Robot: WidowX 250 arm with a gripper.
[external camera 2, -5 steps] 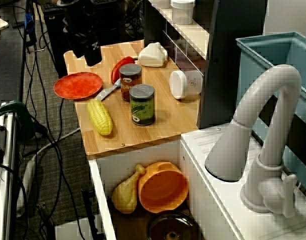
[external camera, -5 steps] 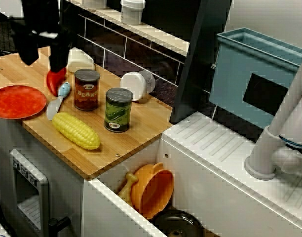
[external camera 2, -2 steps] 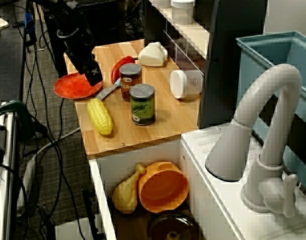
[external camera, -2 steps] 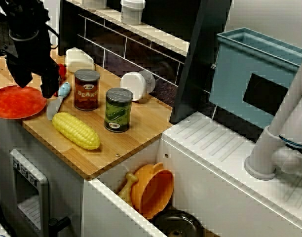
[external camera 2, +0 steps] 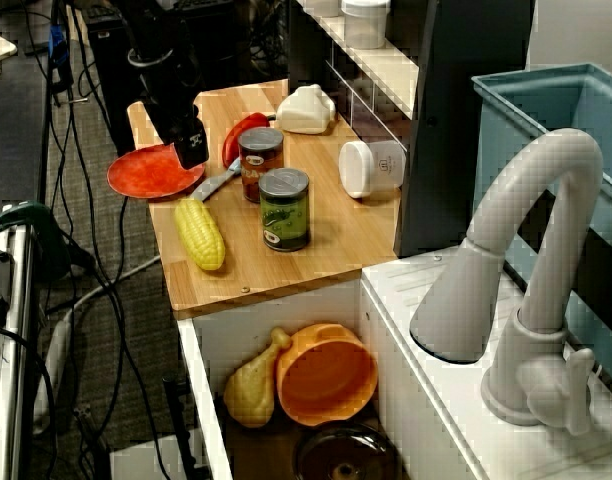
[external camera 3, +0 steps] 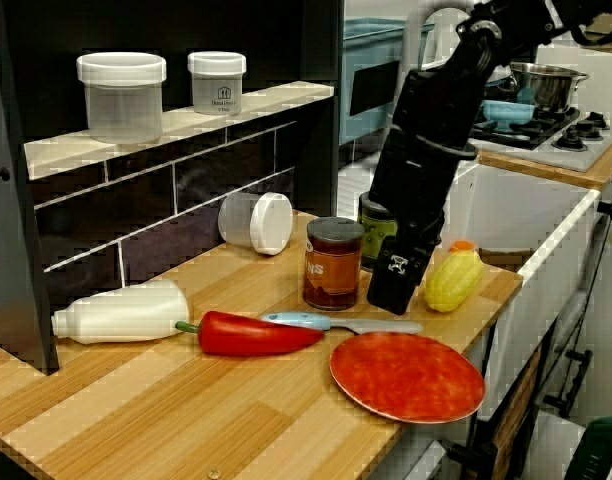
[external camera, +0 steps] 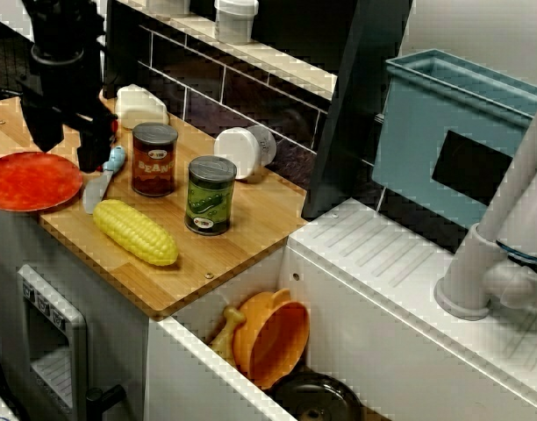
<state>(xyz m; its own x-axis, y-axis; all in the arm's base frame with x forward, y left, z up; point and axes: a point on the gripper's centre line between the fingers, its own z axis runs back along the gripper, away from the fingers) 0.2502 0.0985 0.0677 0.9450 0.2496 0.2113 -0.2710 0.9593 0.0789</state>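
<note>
Red round plate (external camera 3: 406, 378) flat on wooden counter (external camera 3: 136, 400).

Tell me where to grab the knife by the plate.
Grip the knife by its blue handle from straight above, jaws across its narrow width. It lies flat on the wooden counter, with the red pepper and red plate close on either side, so side approaches look crowded.

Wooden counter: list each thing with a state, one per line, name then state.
Gripper: open, empty.
Red plate: flat, empty.
Knife: lying flat.
Brown can: upright, closed.
Green can: upright, closed.
White jar: on its side, lid on.
White bottle: on its side.
</note>
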